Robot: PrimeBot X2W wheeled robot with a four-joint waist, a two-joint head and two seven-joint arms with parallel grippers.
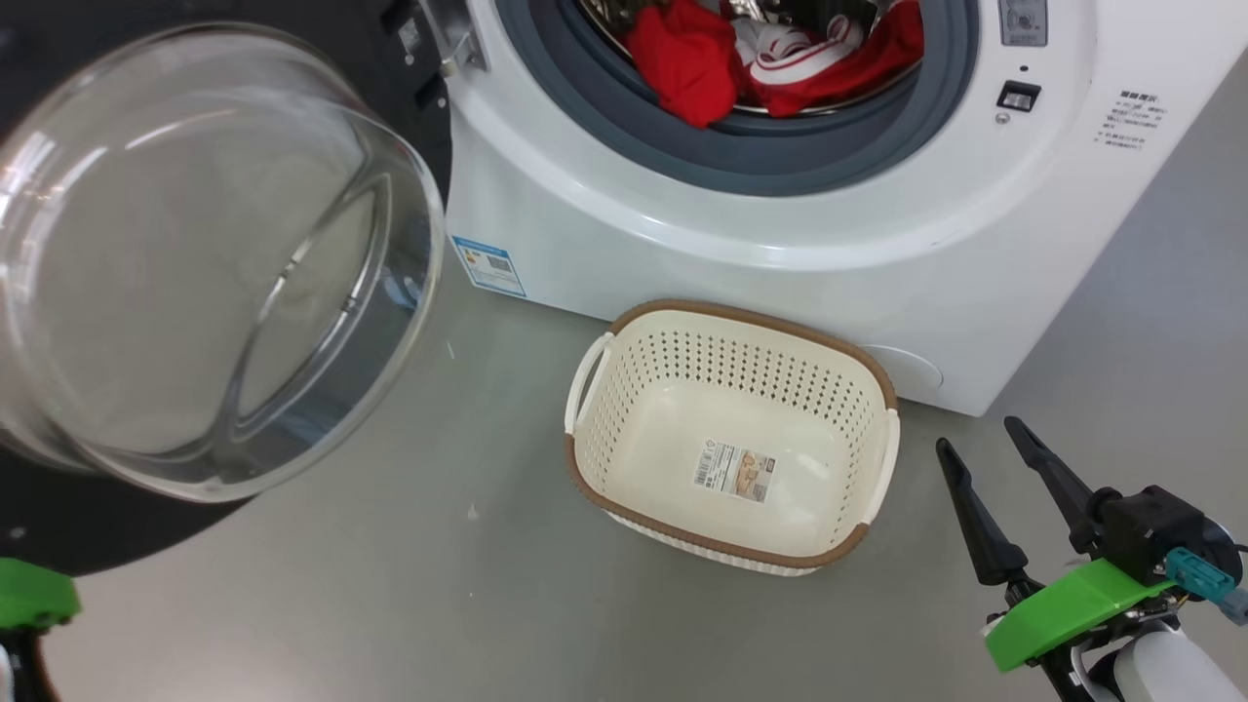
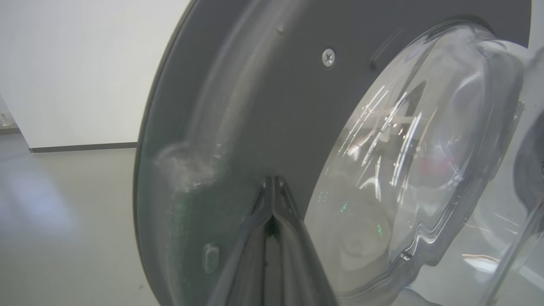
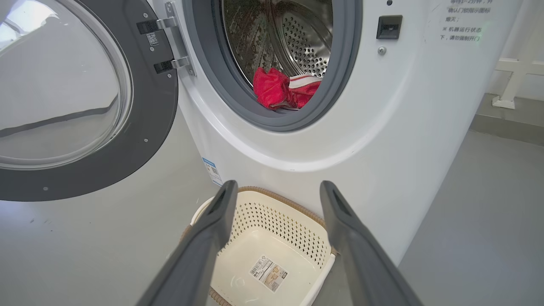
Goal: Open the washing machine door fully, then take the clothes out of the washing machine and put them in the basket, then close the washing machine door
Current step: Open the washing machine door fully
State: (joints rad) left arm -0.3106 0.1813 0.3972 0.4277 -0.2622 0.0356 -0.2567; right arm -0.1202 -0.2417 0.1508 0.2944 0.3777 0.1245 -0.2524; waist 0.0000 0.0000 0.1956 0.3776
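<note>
The washing machine (image 1: 780,253) is white, and its door (image 1: 205,263) is swung open to the left with the glass bowl bulging toward me. Red and white clothes (image 1: 692,58) lie in the drum at the grey gasket. The cream basket (image 1: 741,317) stands on the floor in front of the machine, with the sticker on its base showing. My right gripper (image 1: 975,434) hovers open just right of the basket. In the right wrist view its gripper (image 3: 278,187) points over the basket (image 3: 272,216) toward the clothes (image 3: 280,89). My left gripper (image 2: 272,180) is shut, its tips at the door's dark inner ring (image 2: 255,106).
Grey floor runs around the machine and basket. A blue label (image 1: 487,263) sits at the machine's lower left corner and the latch slot (image 1: 1019,96) is right of the opening. A white wall (image 2: 63,63) lies beyond the door, and a white frame (image 3: 510,80) stands right of the machine.
</note>
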